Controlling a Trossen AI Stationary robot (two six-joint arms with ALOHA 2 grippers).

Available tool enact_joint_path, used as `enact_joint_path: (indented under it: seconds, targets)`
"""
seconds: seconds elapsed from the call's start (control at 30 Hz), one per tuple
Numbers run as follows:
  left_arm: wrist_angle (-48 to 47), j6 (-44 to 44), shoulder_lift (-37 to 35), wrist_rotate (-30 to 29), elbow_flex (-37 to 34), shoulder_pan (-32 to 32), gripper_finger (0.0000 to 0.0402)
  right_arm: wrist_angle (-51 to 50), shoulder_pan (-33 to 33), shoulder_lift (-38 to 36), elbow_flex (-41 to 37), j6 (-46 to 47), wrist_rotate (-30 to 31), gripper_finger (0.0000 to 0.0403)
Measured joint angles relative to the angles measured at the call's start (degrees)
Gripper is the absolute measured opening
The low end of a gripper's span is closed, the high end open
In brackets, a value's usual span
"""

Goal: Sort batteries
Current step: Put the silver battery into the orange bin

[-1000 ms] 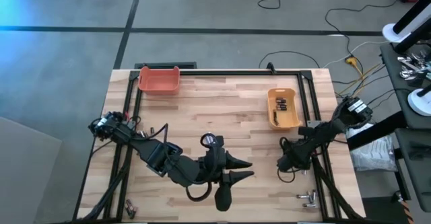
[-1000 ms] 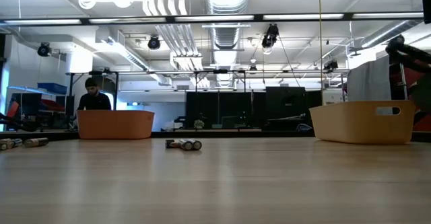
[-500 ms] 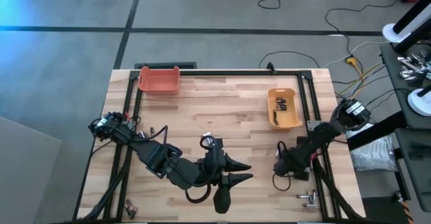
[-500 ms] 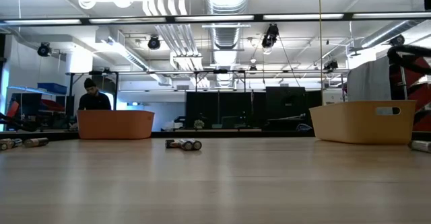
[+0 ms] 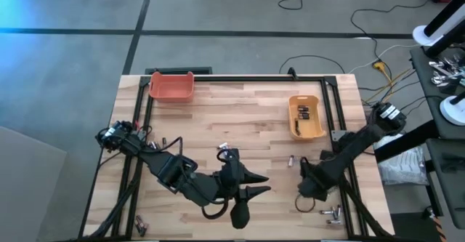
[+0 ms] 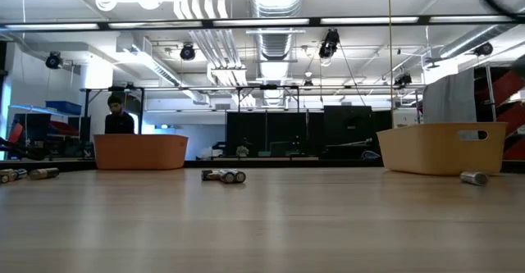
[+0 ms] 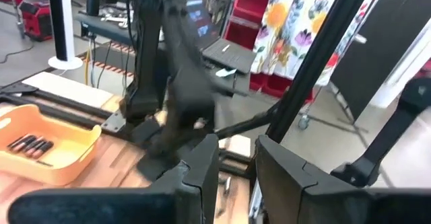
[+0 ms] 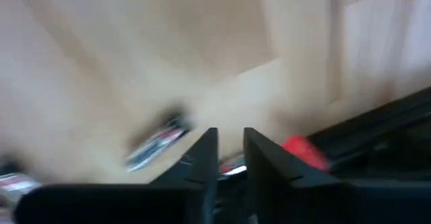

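Observation:
Loose batteries lie on the wooden table: one silvery battery (image 5: 289, 160) (image 6: 472, 177) left of my right gripper, a small cluster near the middle (image 5: 224, 147), and some by the near right corner (image 5: 334, 213). Dark batteries lie in the yellow bin (image 5: 305, 117). My right gripper (image 5: 306, 190) (image 8: 230, 150) points down over the table's near right part, open a little, with a battery (image 8: 158, 143) on the wood beside it. My left gripper (image 5: 269, 183) (image 7: 237, 167) hovers near the table's middle front, pointing right, narrowly open with nothing between its fingers.
An orange bin (image 5: 171, 86) (image 6: 139, 151) stands at the far left and the yellow bin (image 6: 441, 147) at the far right. More batteries lie at the near left corner (image 5: 138, 224) (image 6: 29, 174). A black frame borders the table. A person sits in the room behind.
My right gripper has moved toward the table's near edge and risen, its wrist turning. A silvery battery has come into sight on the table where the arm was and has rolled toward the table's left. My left arm has kept still.

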Motion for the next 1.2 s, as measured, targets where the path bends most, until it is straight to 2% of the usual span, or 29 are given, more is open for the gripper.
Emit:
enact_joint_path:
  seconds: [0.13, 0.23, 0.37, 0.5, 0.63, 0.77, 1.0, 1.13, 1.2]
  targets:
    - [-2.54, 0.4, -0.06, 0.41, 0.0, -0.26, 0.008, 9.43, 6.03, -2.48, -0.22, 16.31, 2.62, 0.0138]
    - [-5.64, 0.81, -0.11, 1.82, -0.01, -0.37, 0.008, 9.76, 7.55, -0.86, -0.3, 22.95, 3.06, 0.0172]
    - [-9.89, 0.9, -0.15, 1.99, 0.0, -0.37, 0.008, 10.85, 7.66, 3.7, -0.57, 23.92, 0.28, 0.0198]
    - [-12.03, 0.73, -0.26, 3.61, 0.0, -0.83, 0.008, 14.76, 7.15, 7.4, -0.58, 24.13, -0.45, 0.0203]
    - [-15.12, 0.69, -0.87, 5.2, 0.0, -2.76, 0.008, 18.24, 6.94, 9.19, -0.57, 26.19, -1.36, 0.0179]
    - [-20.52, -0.64, -1.36, 4.98, 0.02, -5.23, 0.008, 20.11, 6.96, 10.62, -0.5, 26.69, -1.04, 0.0129]
    - [-26.66, -6.85, -1.42, -0.69, -1.6, -10.06, 0.008, 20.95, 6.98, 11.93, -0.44, 27.75, 1.48, 0.0039]
    - [-26.54, -10.12, -1.4, -1.54, -2.55, -13.31, 0.008, 20.84, 6.98, 12.36, -0.32, 29.64, 2.03, 0.0038]
    - [-27.07, -11.29, -1.4, -3.86, -2.68, -15.36, 0.008, 20.63, 7.0, 12.28, -0.01, 30.26, 2.61, 0.0041]
